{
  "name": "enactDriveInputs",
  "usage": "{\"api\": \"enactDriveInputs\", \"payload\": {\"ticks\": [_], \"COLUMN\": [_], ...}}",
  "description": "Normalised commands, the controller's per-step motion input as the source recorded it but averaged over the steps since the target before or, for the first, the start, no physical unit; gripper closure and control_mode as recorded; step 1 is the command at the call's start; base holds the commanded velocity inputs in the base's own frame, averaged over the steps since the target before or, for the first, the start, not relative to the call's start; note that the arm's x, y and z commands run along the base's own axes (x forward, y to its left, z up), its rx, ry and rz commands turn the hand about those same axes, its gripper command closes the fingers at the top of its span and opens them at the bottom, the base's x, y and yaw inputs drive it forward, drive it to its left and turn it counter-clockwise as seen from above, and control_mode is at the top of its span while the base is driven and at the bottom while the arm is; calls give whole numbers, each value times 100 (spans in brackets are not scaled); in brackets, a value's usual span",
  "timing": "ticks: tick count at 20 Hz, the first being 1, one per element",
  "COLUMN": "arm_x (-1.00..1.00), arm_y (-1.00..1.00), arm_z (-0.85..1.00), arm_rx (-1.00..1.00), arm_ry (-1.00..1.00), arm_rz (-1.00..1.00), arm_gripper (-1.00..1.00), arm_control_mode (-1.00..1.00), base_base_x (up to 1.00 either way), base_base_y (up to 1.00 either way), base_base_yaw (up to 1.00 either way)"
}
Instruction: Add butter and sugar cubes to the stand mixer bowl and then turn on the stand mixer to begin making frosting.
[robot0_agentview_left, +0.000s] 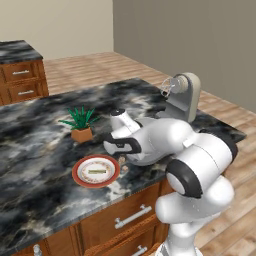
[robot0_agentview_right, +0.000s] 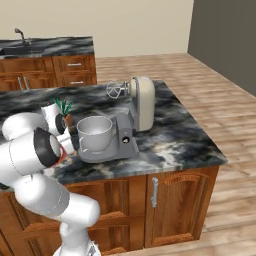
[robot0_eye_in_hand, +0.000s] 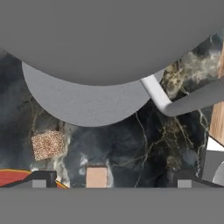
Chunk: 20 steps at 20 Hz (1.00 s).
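Centre of the left base view: white arm folded low over a black, grey-veined marble counter (robot0_agentview_left: 35, 145), its dark two-finger gripper (robot0_agentview_left: 111, 146) pointing left, just right of a round red-rimmed patterned plate (robot0_agentview_left: 78, 176). On that plate, lower left of centre, a small flat pale yellowish-green butter stick (robot0_agentview_left: 96, 171). Close off the plate's right rim, tiny tan sugar cubes (robot0_agentview_left: 122, 160) on the stone, barely readable at that size. Above the plate, a small green spiky plant in a terracotta pot (robot0_agentview_left: 80, 122).

Upper right of the same frame: grey stand mixer with rounded beige tilted-back head (robot0_agentview_left: 186, 95), wire whisk (robot0_agentview_left: 167, 88) raised at its left end.

Centre of the right base view: mixer on a flat grey base (robot0_agentview_right: 112, 149), head (robot0_agentview_right: 141, 102) tipped up, whisk (robot0_agentview_right: 116, 90) in the air at its upper left. Deep rounded pale silvery-grey metal bowl (robot0_agentview_right: 94, 132) seated on the base, left of the column, side handle toward the camera. Bowl interior looks bare.

Hand view: bowl's grey underside (robot0_eye_in_hand: 87, 98) across the top half, its handle (robot0_eye_in_hand: 159, 97) angling down at right. Below it, a speckled tan cube (robot0_eye_in_hand: 48, 145) at left and a smooth peach cube (robot0_eye_in_hand: 96, 176) at bottom centre, both on the marble. Plate's red rim (robot0_eye_in_hand: 13, 177) at the lower left corner. Two dark fingertips (robot0_eye_in_hand: 39, 178) at the bottom edge, far apart, jaws spread wide with nothing between them but the peach cube lying untouched on the counter.
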Motion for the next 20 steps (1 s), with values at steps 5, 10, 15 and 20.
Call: {"api": "enactDriveInputs", "payload": {"ticks": [5, 10, 15, 20], "arm_x": [25, 20, 17, 13], "arm_y": [4, 12, 11, 0], "arm_z": [-20, -15, -14, -30], "arm_rx": [0, 0, 0, -1], "arm_ry": [0, 0, 0, 0], "arm_rz": [0, 0, 0, 0], "arm_gripper": [-100, -100, -100, -100], "arm_control_mode": [-100, -100, -100, -100], "base_base_x": [0, 0, 0, 0], "base_base_y": [0, 0, 0, 0], "base_base_yaw": [0, 0, 0, 0]}}
